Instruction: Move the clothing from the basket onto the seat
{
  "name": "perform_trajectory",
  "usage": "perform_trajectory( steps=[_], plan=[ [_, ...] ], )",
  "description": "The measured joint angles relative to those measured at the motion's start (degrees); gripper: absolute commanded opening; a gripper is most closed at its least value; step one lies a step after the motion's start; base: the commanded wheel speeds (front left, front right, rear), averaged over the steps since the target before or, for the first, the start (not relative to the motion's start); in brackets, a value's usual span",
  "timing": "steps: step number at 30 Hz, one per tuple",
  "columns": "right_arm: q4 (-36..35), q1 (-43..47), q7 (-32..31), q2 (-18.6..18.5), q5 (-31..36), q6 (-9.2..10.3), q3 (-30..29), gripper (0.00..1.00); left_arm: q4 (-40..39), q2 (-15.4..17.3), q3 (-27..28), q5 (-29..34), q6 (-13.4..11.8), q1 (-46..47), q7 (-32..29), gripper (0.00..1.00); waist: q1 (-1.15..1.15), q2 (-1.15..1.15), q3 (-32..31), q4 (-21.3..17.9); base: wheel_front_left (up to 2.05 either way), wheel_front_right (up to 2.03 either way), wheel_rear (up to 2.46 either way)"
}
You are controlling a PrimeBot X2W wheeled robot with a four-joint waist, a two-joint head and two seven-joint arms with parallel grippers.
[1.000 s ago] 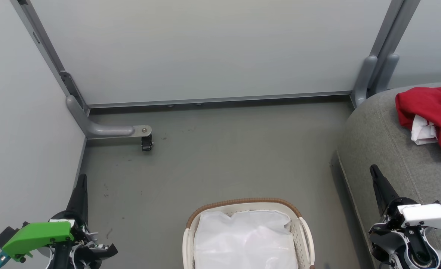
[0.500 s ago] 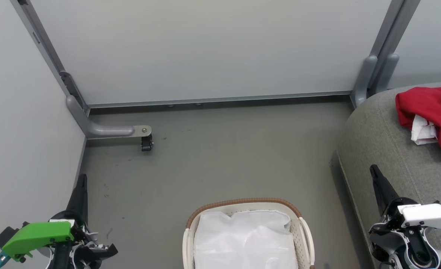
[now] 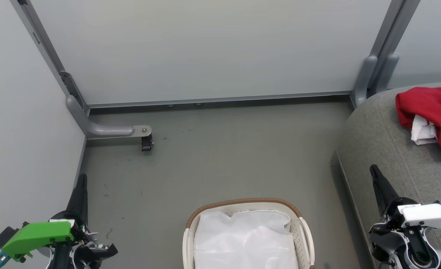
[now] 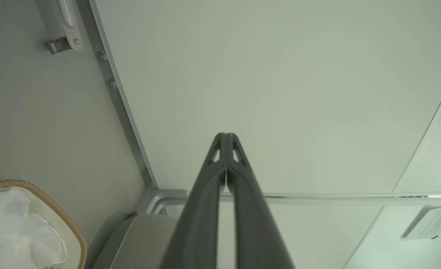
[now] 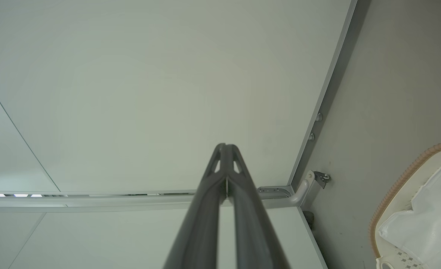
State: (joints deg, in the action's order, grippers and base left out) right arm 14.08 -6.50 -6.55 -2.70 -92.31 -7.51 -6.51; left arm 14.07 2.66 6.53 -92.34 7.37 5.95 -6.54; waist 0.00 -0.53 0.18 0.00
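- The bright red fabric clothing with white trim (image 3: 426, 108) lies in a crumpled heap on the large grey woven-fabric seat (image 3: 385, 149), near its rounded corner. The frame edge cuts the heap, so the number of pieces cannot be told.
- The oval cream-white perforated plastic basket with the brown woven rim (image 3: 243, 203) stands on the grey floor (image 3: 224, 157), just beside the seat. It holds a thin white liner sheet (image 3: 243, 239), and no red fabric is visible in it. Judgement: the transfer appears complete.
- The left gripper (image 3: 82, 177) and the right gripper (image 3: 372, 168) sit at the lower corners of the head view, one on each side of the basket. Both are well apart from the clothing. Judgement: this is a parked posture, clear of the work.
- Each gripper's two long dark fingers are pressed together, and neither gripper holds anything.
- The head view supplies the clothing's location on the seat.
- The wrist views supply the finger contact in detail: the tips meet against a pale partition panel (image 4: 280, 93).
- The left wrist view adds a white paper notice (image 4: 426, 224) on a panel.
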Motion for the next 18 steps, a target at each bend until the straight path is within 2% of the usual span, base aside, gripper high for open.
perform_trajectory(
  steps=[18],
  plan=[
    [-0.01, 0.00, 0.00, 0.00, 0.00, 0.00, 0.00, 0.00, 0.00, 0.00, 0.00, 0.00, 0.00, 0.00, 0.00, 0.00, 0.00, 0.00, 0.00, 0.00, 0.00, 0.00, 0.00]
  ],
)
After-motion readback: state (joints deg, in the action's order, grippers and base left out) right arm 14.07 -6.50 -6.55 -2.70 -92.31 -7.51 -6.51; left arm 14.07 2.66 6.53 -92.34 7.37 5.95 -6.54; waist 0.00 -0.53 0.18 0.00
